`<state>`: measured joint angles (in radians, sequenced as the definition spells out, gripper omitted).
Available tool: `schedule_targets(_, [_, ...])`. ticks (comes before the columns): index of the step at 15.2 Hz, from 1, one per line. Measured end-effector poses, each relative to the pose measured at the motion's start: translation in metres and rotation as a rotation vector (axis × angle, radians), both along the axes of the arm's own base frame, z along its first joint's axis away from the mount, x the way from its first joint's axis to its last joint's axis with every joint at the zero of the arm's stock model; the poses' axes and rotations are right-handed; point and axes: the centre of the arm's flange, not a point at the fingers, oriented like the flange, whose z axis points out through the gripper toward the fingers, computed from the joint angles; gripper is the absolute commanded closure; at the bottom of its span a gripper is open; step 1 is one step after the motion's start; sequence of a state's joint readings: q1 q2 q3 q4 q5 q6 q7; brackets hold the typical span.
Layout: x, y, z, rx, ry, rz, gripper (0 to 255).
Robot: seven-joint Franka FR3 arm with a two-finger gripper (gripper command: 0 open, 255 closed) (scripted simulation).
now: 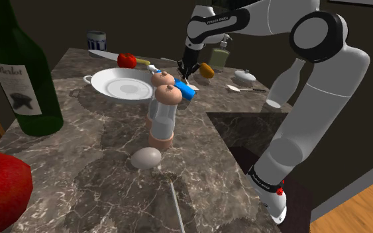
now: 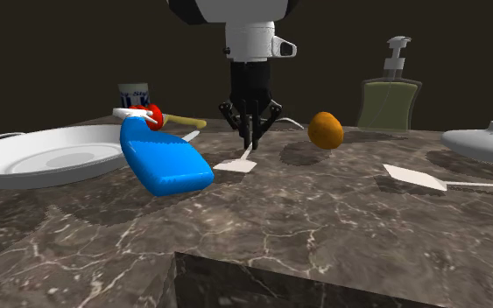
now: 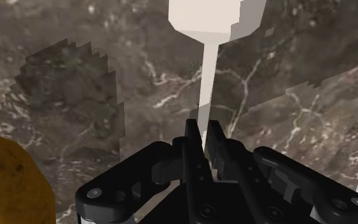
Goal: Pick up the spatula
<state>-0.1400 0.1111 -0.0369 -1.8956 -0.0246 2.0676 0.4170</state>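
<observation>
you see the gripper [image 2: 250, 144] pinched tight on the thin handle of the white spatula [image 2: 235, 164]. blade end's down at the marble counter [image 2: 323, 210], btw the blue spray bottle [image 2: 165, 162] & an orange fruit [image 2: 325, 129], near the white plate [image 2: 25, 157].

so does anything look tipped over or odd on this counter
Yes: the blue spray bottle lies on its side beside the white plate instead of standing upright. Nothing else stands out.
</observation>
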Motion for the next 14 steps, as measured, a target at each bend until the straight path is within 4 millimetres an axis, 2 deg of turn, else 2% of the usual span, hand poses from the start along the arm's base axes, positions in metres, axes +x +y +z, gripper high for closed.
schedule_targets(4, [-0.001,-0.001,0.011,0.000,0.000,0.000,255])
schedule_targets(14, [0.000,-0.001,0.064,0.000,-0.001,0.000,255])
